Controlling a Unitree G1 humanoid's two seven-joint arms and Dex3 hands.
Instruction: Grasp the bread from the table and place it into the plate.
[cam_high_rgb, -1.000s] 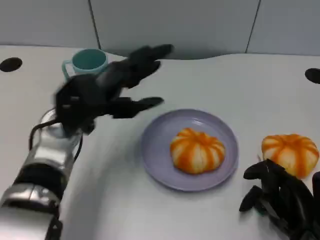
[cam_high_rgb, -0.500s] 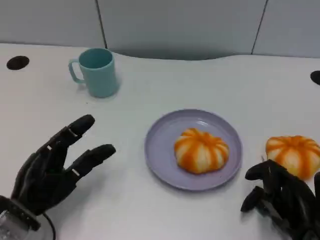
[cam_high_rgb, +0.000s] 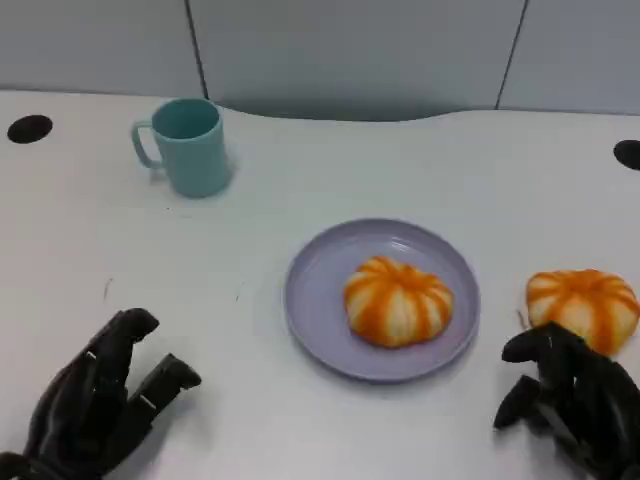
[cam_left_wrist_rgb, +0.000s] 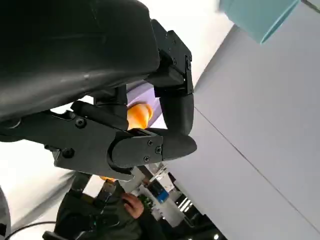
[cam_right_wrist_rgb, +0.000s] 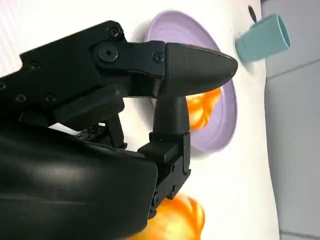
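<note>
Your left hand (cam_high_rgb: 100, 405) has pulled back since a second ago, when it was stretched out over the table (cam_high_rgb: 330, 160) toward the teal mug (cam_high_rgb: 188, 145); now it sits low at the near left edge, fingers mostly closed and holding nothing, well clear of the lavender plate (cam_high_rgb: 310, 300). One striped orange bread (cam_high_rgb: 397, 301) already lies in that plate, off to the hand's right. Your right hand (cam_high_rgb: 570, 395) has barely shifted: it rests at the near right corner, fingers loosely apart and empty. A second bread (cam_high_rgb: 582, 305) lies on the bare table just ahead of it, touching or almost touching the fingertips, to the right of the plate and apart from its rim. With the left hand withdrawn, you can judge one placement finished and the remaining bun the likely next target. It belongs to the right hand, which would need to reach slightly forward, close around it, then carry it left to the plate, where room beside the first bun looks tight.
</note>
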